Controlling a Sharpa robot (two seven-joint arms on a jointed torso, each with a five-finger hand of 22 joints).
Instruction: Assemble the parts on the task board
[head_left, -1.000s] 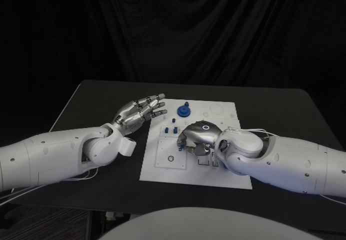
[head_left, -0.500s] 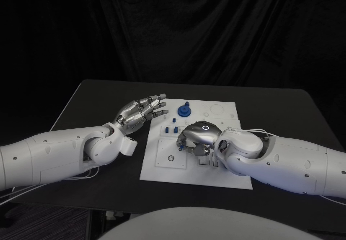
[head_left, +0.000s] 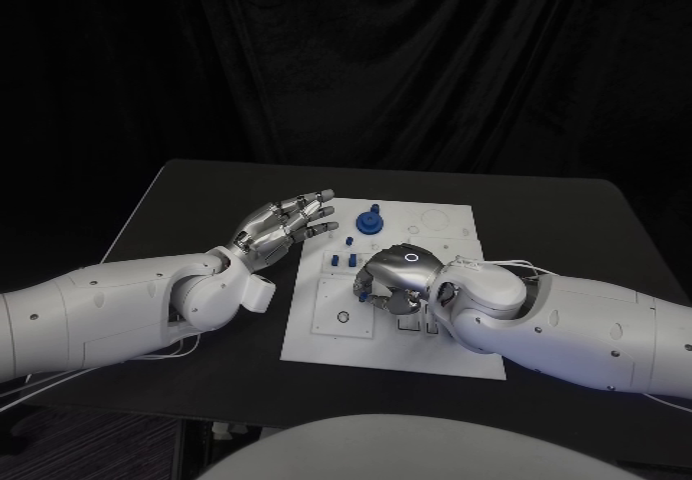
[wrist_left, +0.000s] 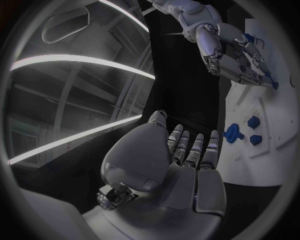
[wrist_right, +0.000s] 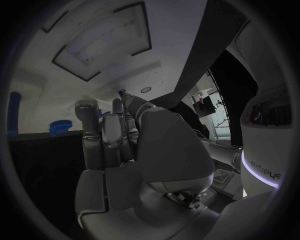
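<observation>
board: flat white rectangular task board (head_left: 335, 340) sits mid-table; I place everything off it.
right hand: silver many-fingered right hand (head_left: 395, 278) is down over the board's middle, fingers curled toward the plate. I can tell from head and wrist view that it has a small blue peg pinched; the fingertips show below the palm.
left hand: silver left hand (head_left: 281, 224) hovers just off the board's left edge near the far end, fingers straight and spread, holding nothing.
parts: large blue round knobbed part (head_left: 369, 221) stands at the board's far end; small blue pegs (head_left: 340, 260) stand between it and the right hand, close to the knuckles.
risk 1: If a peg is misaligned with its hole I'd push it askew or jam it.
risk 2: right-hand knuckles are near the small blue pegs; a lift or twist toward the far end could knock them.
risk 3: the board looks unclamped as far as I can see; side load from the right hand could slide it, and the left hand isn't bracing it.
</observation>
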